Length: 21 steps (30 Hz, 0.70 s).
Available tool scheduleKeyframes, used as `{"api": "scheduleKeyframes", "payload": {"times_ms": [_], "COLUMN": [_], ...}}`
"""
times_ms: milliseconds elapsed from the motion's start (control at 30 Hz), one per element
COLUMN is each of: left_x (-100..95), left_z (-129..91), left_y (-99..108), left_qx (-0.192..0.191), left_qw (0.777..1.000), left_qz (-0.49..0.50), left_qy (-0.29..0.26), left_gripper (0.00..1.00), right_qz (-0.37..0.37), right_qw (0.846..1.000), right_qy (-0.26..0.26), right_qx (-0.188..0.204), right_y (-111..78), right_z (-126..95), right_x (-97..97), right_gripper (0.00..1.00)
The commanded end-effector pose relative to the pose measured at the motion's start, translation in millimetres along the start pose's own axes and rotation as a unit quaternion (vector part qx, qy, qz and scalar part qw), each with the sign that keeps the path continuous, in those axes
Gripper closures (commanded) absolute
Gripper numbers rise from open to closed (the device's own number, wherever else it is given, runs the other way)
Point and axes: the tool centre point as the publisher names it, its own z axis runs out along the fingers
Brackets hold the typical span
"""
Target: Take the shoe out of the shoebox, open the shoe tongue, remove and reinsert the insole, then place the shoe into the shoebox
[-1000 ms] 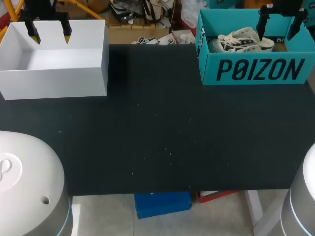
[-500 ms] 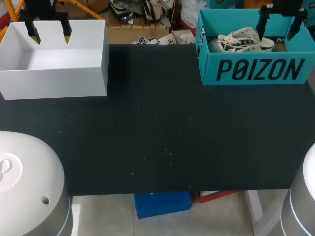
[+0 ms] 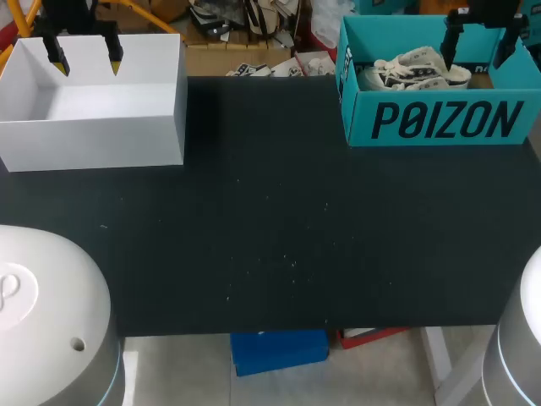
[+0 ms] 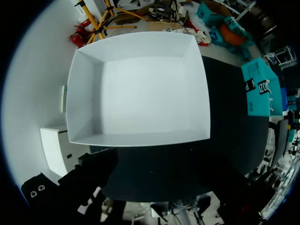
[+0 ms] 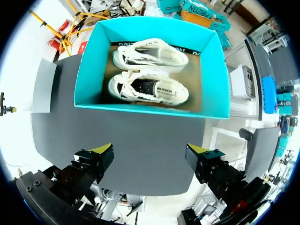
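A teal shoebox (image 3: 439, 120) stands open at the table's far right. Two white lace-up shoes (image 3: 412, 72) lie in it side by side, the one (image 5: 149, 89) nearer my gripper and the other (image 5: 151, 54) behind it. My right gripper (image 3: 473, 52) hangs open above the box with nothing between its fingers; its yellow tips (image 5: 104, 150) show over the dark table in front of the box. At the far left my left gripper (image 3: 85, 59) hangs open and empty above a white box (image 3: 93, 135).
The white box (image 4: 84, 98) is open-topped and empty inside. Between the two boxes stretches the black tabletop (image 3: 270, 237), bare down to its front edge. The teal shoebox (image 4: 260, 89) also shows far off in the left wrist view.
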Motion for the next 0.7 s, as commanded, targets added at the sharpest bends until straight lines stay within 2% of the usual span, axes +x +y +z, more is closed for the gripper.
{"api": "scheduleKeyframes", "payload": {"times_ms": [33,67,100,133,167,667,700], "left_x": [0.7,0.7,0.7,0.7,0.7,0.7,0.7], "left_z": [-0.7,-0.7,-0.7,-0.7,-0.7,-0.7,-0.7], "left_y": [0.6,0.6,0.6,0.6,0.6,0.6,0.6], "left_qx": [-0.001,-0.001,-0.001,-0.001,-0.001,-0.001,-0.001], "left_qw": [1.000,1.000,1.000,1.000,1.000,1.000,1.000], "left_qz": [-0.001,-0.001,-0.001,-0.001,-0.001,-0.001,-0.001], "left_qy": [-0.002,-0.002,-0.002,-0.002,-0.002,-0.002,-0.002], "left_gripper": [0.00,0.00,0.00,0.00,0.00,0.00,0.00], "right_qz": [-0.225,-0.287,-0.358,-0.431,-0.507,-0.507,-0.528], "right_qw": [0.974,0.957,0.933,0.901,0.861,0.861,0.848], "right_qy": [-0.006,-0.007,-0.012,-0.005,-0.003,-0.003,0.005], "right_qx": [-0.031,-0.034,-0.041,-0.047,-0.045,-0.045,-0.045], "right_y": [-8.2,-11.2,-15.1,-20.4,-27.6,-27.6,-28.3], "right_z": [-5.9,-8.2,-11.0,-14.6,-19.1,-19.1,-17.1], "right_x": [-2.7,-3.5,-3.5,-3.4,-4.0,-4.0,-3.4], "right_gripper": [0.00,0.00,0.00,0.00,0.00,0.00,0.00]}}
